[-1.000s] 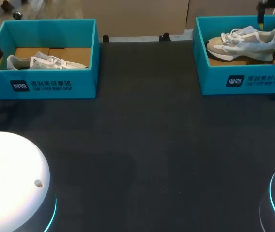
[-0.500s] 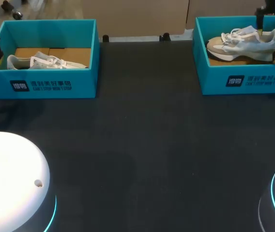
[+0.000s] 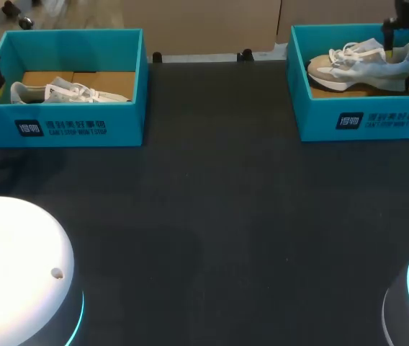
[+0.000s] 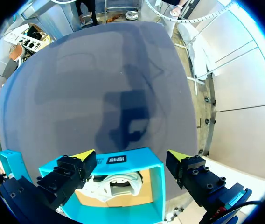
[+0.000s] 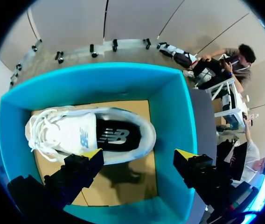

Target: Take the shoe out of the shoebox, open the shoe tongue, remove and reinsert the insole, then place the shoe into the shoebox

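- right shoe (image 5: 83, 135) sits inside right shoebox (image 5: 170, 107), at the far right of the table (image 3: 212, 216)
- right shoe stands sole down; in the head view its long axis runs along the box length, toe toward the table's middle, heel toward the outer end wall
- in the right wrist view the shoe lies crosswise just ahead of the fingers, its long axis roughly in line with the two tips
- right shoe upper is pale grey-white mesh with a tan toe panel and a thick white sole; white laces (image 5: 44, 133) are bunched over the front half
- heel opening faces up, with a black insole (image 5: 116, 136) seen inside, flat and oval
- right gripper (image 5: 138, 154) hangs above the box over the heel end, fingers spread wide, touching nothing
- box is teal card, rectangular, open-topped, with a plain tan cardboard floor (image 5: 142, 109)
- left shoe (image 3: 64, 92) lies low in left shoebox (image 3: 125, 122) at the far left of the table, long axis along the box; pale, white laces, mostly hidden by the front wall; toe looks to point toward the table's middle, not sure
- left gripper (image 4: 130, 156) is above the left shoebox, fingers wide apart, nothing between them
- table is dark and matt; the two boxes are well apart
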Motion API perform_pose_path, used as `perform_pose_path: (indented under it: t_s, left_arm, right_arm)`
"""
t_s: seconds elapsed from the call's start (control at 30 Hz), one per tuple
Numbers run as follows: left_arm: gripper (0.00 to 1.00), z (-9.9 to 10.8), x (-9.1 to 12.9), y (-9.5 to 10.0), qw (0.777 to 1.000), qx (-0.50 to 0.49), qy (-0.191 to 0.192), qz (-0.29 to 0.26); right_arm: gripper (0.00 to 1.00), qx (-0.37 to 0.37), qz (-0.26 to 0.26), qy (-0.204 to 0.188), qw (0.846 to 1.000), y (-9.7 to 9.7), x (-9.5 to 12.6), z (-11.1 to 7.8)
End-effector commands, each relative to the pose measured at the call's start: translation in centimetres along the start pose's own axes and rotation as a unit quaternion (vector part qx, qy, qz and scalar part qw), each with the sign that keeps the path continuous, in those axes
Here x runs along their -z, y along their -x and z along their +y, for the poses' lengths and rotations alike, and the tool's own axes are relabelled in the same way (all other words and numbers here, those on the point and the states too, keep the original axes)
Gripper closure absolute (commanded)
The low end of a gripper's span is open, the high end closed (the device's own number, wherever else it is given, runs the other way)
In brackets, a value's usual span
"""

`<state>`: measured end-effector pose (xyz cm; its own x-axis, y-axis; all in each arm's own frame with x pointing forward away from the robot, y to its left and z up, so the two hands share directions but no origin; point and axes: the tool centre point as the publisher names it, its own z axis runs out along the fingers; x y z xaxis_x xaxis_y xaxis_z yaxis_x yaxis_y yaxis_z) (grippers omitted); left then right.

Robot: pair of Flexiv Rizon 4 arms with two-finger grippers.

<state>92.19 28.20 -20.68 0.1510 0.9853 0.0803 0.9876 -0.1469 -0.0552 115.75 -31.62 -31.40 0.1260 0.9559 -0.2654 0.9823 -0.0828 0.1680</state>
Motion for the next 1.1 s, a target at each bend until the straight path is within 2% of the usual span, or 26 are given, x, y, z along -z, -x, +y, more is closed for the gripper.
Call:
perform_pose_path:
  t_s: [0.03, 0.23, 0.37, 0.43, 0.53, 0.63, 0.7, 0.77, 1.03, 1.07, 1.1]
  left_arm:
    - [0.0, -0.2, 0.0, 0.0, 1.0, 0.0, 0.002, 0.001]
    - [0.0, -0.2, 0.0, 0.0, 1.0, 0.0, 0.002, 0.001]
    - [0.0, -0.2, 0.0, 0.0, 1.0, 0.0, 0.002, 0.001]
    - [0.0, -0.2, 0.0, 0.0, 1.0, 0.0, 0.002, 0.001]
    - [0.0, -0.2, 0.0, 0.0, 1.0, 0.0, 0.002, 0.001]
    - [0.0, -0.2, 0.0, 0.0, 1.0, 0.0, 0.002, 0.001]
    - [0.0, -0.2, 0.0, 0.0, 1.0, 0.0, 0.002, 0.001]
    - [0.0, -0.2, 0.0, 0.0, 1.0, 0.0, 0.002, 0.001]
    - [0.0, -0.2, 0.0, 0.0, 1.0, 0.0, 0.002, 0.001]
    - [0.0, -0.2, 0.0, 0.0, 1.0, 0.0, 0.002, 0.001]
    - [0.0, -0.2, 0.0, 0.0, 1.0, 0.0, 0.002, 0.001]
  right_arm:
    - [0.04, 0.003, -0.002, -0.007, 1.0, 0.0, -0.7, 1.3]
    - [0.2, 0.007, 0.0, -0.011, 1.0, 0.1, -1.9, 1.8]
    - [0.16, 0.009, 0.001, -0.02, 1.0, 0.3, -2.7, 1.7]
    - [0.18, 0.009, 0.0, -0.023, 1.0, 0.4, -3.0, 1.6]
    - [0.17, 0.008, 0.005, -0.025, 1.0, 0.7, -3.4, 1.6]
    - [0.23, 0.01, 0.009, -0.027, 1.0, 0.8, -3.7, 1.9]
    - [0.31, 0.012, 0.011, -0.029, 0.999, 0.8, -4.0, 2.0]
    - [0.29, 0.013, 0.014, -0.033, 0.999, 0.8, -4.3, 2.0]
    - [0.4, 0.018, 0.023, -0.044, 0.999, 0.6, -5.4, 2.0]
    - [0.48, 0.019, 0.024, -0.046, 0.998, 0.6, -5.5, 2.0]
    - [0.51, 0.019, 0.025, -0.047, 0.998, 0.5, -5.6, 2.0]
